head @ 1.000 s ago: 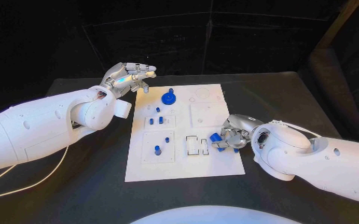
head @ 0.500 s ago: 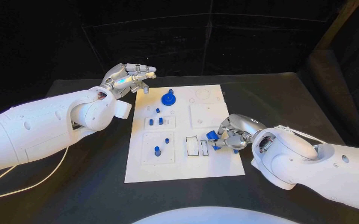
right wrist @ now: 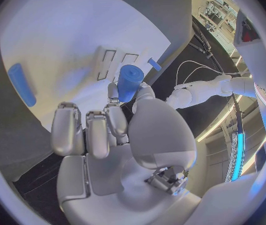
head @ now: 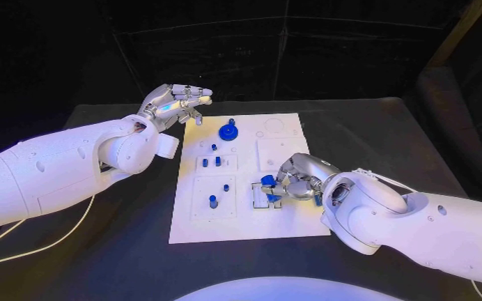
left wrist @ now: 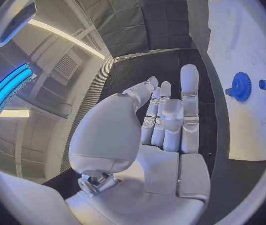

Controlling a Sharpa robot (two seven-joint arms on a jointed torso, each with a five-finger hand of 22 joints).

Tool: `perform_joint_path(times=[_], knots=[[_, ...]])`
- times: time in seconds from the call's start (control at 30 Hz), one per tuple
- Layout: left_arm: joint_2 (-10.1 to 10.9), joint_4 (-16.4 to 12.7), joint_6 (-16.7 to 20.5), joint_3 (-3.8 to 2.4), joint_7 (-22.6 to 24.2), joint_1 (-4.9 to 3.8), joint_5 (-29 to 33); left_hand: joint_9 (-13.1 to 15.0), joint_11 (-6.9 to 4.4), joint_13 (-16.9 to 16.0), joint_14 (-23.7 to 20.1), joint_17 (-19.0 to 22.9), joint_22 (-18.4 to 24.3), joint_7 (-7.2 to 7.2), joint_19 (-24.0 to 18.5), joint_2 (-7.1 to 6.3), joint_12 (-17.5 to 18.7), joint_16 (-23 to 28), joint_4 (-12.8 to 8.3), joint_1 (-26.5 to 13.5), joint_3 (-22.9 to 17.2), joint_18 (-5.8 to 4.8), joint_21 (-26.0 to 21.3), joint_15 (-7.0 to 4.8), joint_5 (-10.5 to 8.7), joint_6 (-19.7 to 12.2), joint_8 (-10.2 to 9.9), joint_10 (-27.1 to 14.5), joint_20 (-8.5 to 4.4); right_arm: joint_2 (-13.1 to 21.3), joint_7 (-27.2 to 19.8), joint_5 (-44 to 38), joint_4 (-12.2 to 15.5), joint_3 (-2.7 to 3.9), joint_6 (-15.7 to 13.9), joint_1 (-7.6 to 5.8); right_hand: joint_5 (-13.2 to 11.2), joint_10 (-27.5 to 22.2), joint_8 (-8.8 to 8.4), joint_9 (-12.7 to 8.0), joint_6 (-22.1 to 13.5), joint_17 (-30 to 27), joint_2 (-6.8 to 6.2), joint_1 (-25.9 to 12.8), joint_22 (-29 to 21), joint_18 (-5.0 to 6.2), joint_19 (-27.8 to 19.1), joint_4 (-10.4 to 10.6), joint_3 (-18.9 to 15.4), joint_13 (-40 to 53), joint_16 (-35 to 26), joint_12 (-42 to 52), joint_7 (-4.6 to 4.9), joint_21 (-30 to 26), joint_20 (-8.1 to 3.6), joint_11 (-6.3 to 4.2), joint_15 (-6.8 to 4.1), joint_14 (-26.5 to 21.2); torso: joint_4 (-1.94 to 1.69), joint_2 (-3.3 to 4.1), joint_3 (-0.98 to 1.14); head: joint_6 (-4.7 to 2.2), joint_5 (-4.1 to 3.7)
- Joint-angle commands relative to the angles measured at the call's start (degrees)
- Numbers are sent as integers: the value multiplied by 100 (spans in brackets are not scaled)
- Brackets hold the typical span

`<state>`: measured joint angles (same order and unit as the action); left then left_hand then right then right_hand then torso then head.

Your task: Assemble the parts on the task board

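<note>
Right hand holds a blue part over the white board

The blue part [head: 267,180] is pinched in the right hand [head: 293,181] just above the rectangular slots [head: 266,201] near the board's [head: 291,228] front half. A blue gear [head: 228,132] stands at the board's far end. The left hand [head: 176,104] hovers off the board's far left corner above the worktop [head: 120,245], fingers loosely apart, grasping nothing.

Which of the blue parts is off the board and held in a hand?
The blue cylinder, pinched by the right hand above the rectangular slots; the other blue parts stay on the task board.
</note>
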<state>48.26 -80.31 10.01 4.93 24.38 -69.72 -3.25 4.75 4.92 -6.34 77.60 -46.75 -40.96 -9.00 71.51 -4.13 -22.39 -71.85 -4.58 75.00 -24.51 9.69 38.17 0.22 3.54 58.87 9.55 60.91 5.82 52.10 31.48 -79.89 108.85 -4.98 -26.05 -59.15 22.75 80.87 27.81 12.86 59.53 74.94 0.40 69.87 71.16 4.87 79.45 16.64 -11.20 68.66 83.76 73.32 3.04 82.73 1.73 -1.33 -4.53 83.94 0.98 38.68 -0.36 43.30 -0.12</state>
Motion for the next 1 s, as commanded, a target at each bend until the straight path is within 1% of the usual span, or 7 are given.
perform_joint_path(times=[0.03, 0.5, 0.63, 0.7, 0.77, 0.87, 1.0], knots=[[5, -18, -72, -1, 25, -6, 6, -7, 5, -7, -34, 5, 9, -25, -35, 55, -33, 30, -12, -24, 36, 76, -31, -5, 7, -33, 38, -36, 6, -109, 72, 102, -73, 3, 325, -9, -41, 6, 60, 40, 125, 147, 1, -109, 3, -92, 7, 5, -67, 9, 8, -37, -64, 18, -23, -36, -59, 360, -3, 4, 0, 8, 14], [14, -36, -71, -1, 20, -7, 6, -7, 5, -7, -34, 5, 9, -25, -35, 55, -33, 30, -12, -24, 36, 76, -31, -5, 7, -33, 38, -36, 6, -370, 256, 67, -243, 3, 547, -9, -258, 31, 207, 154, 141, 150, 46, -262, 7, -93, 5, 3, -226, 43, 1, -73, -111, 16, -63, -78, -98, 360, 4, 0, 0, 39, 47], [16, -38, -70, -2, 19, -7, 6, -7, 5, -7, -34, 5, 9, -25, -35, 55, -33, 30, -12, -24, 36, 76, -31, -5, 7, -33, 38, -36, 6, -400, 288, 17, -286, 3, 515, -9, -965, 11, 265, 211, 84, 100, 47, -472, -22, -89, -14, -1, -364, 7, -32, -151, -108, 0, -71, -77, -100, 348, 6, -3, 4, 43, 56], [16, -39, -70, -2, 18, -7, 6, -7, 5, -7, -34, 5, 9, -25, -35, 55, -33, 30, -12, -24, 36, 76, -31, -5, 7, -33, 38, -36, 6, -419, 294, 5, -305, 3, 486, -9, -1683, -20, 284, 237, 28, 48, -65, -658, -54, -82, -34, 12, -405, -38, -65, -222, -95, -17, -68, -64, -92, 337, 2, -2, 4, 42, 55], [17, -39, -69, -2, 18, -7, 6, -7, 5, -7, -34, 5, 9, -25, -35, 55, -33, 30, -12, -24, 36, 76, -31, -5, 7, -33, 38, -36, 6, -438, 296, -3, -318, 3, 459, -9, -1985, -58, 290, 252, -31, -11, -347, -911, -89, -75, -54, 30, -346, -94, -101, -299, -72, -35, -60, -58, -78, 324, 0, -4, 3, 42, 54], [20, -39, -67, -2, 18, -8, 6, -7, 5, -7, -34, 5, 9, -25, -35, 55, -33, 30, -12, -24, 36, 76, -31, -5, 7, -33, 38, -36, 6, -453, 298, -15, -334, 3, 432, -9, -1995, -102, 302, 273, -92, -84, -786, -1277, -145, -64, -84, 40, -38, -153, -151, -393, -66, -67, -53, -38, -73, 309, 4, -4, 4, 41, 64], [24, -41, -65, -2, 18, -8, 6, -7, 5, -7, -34, 5, 9, -25, -35, 55, -33, 30, -12, -24, 36, 76, -31, -5, 7, -33, 38, -36, 6, -443, 304, -51, -335, 3, 406, -9, -1988, -119, 307, 280, -109, -109, -884, -1361, -178, -57, -102, 45, 5, -179, -168, -431, -61, -84, -51, -36, -72, 305, 10, -3, 4, 38, 68]])
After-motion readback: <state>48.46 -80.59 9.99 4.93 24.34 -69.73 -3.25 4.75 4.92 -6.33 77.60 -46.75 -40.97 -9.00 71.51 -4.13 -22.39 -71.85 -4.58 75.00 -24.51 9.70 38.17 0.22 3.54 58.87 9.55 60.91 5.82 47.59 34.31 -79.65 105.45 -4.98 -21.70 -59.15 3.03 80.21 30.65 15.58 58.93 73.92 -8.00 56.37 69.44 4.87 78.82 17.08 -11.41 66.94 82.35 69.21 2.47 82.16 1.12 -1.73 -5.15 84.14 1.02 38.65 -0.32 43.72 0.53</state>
